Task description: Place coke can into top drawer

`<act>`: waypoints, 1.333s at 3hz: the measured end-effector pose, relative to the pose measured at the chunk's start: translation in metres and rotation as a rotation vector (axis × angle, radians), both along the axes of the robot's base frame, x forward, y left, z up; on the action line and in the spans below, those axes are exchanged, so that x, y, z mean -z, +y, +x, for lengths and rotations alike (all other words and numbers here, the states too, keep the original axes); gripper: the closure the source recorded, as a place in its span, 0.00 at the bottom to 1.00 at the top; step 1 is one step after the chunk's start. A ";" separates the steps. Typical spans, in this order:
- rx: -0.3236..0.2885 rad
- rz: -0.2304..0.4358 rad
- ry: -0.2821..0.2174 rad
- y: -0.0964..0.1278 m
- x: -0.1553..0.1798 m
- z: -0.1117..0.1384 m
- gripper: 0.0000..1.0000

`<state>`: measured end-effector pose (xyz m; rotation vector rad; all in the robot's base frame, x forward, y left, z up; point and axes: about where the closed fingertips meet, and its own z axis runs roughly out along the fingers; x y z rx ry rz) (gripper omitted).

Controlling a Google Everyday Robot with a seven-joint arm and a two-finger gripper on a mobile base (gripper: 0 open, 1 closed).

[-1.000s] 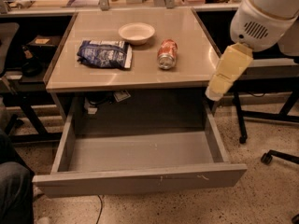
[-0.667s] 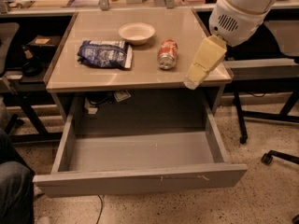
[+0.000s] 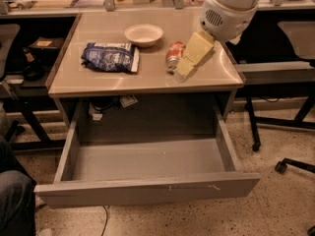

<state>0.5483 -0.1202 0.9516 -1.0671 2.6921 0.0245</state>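
Observation:
The coke can (image 3: 173,54) lies on its side on the tabletop, right of the middle, orange-red with a silver end. My gripper (image 3: 185,73) hangs from the white arm at the upper right and sits just right of the can, partly covering it. The top drawer (image 3: 147,188) is pulled wide open below the tabletop, and nothing shows inside it.
A white bowl (image 3: 143,34) stands at the back middle of the table (image 3: 98,85). A blue crinkled chip bag (image 3: 110,57) lies left of the can. Black chair legs with castors (image 3: 280,166) stand at the right. A dark-clothed knee (image 3: 15,200) shows at the lower left.
My arm has swung left from beside the table's right edge to over the tabletop, bringing the gripper next to the can. The can, bowl, bag and drawer have not moved.

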 end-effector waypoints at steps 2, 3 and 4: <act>0.048 0.092 0.022 0.031 0.008 0.036 0.00; 0.105 0.139 0.022 0.054 0.006 0.079 0.00; 0.105 0.139 0.022 0.054 0.006 0.079 0.00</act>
